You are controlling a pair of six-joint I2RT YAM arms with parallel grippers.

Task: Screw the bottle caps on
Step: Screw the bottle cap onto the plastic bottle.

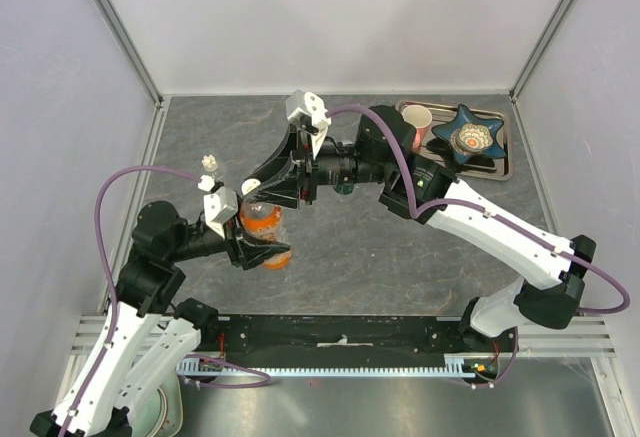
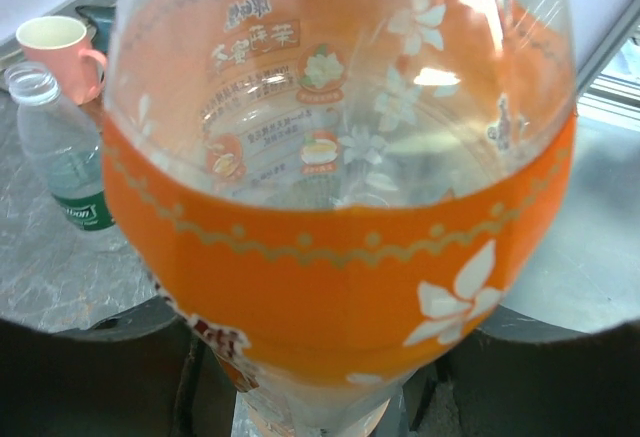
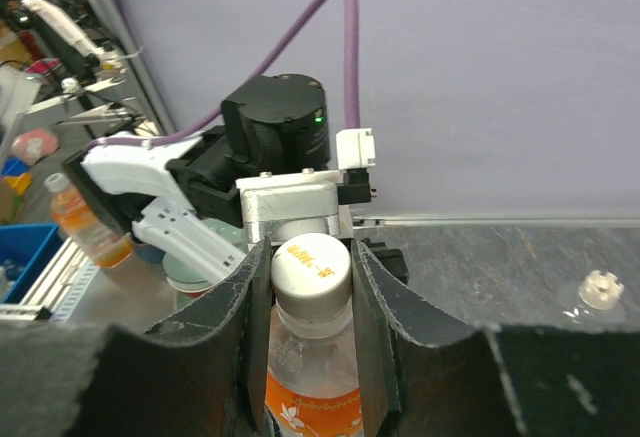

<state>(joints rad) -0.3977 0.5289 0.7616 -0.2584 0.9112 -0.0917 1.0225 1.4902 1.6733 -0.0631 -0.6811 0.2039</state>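
Observation:
The orange bottle (image 1: pixel 265 222) lies tilted above the table with my left gripper (image 1: pixel 262 245) shut around its body, which fills the left wrist view (image 2: pixel 330 257). My right gripper (image 3: pixel 310 287) is shut on the white bottle cap (image 3: pixel 312 267) sitting on that bottle's neck (image 3: pixel 310 397), one finger on each side. In the top view the right gripper (image 1: pixel 252 190) leaves the cap visible. The clear green-label bottle (image 2: pixel 62 152) stands uncapped on the table beyond. The tiny clear bottle (image 1: pixel 209 164) stands upright at the left, also seen in the right wrist view (image 3: pixel 598 292).
A metal tray (image 1: pixel 500 162) at the back right holds a pink mug (image 1: pixel 417 122) and a blue star-shaped dish (image 1: pixel 468 135). The pink mug (image 2: pixel 60 49) shows behind the green-label bottle. Enclosure walls and aluminium posts ring the grey table.

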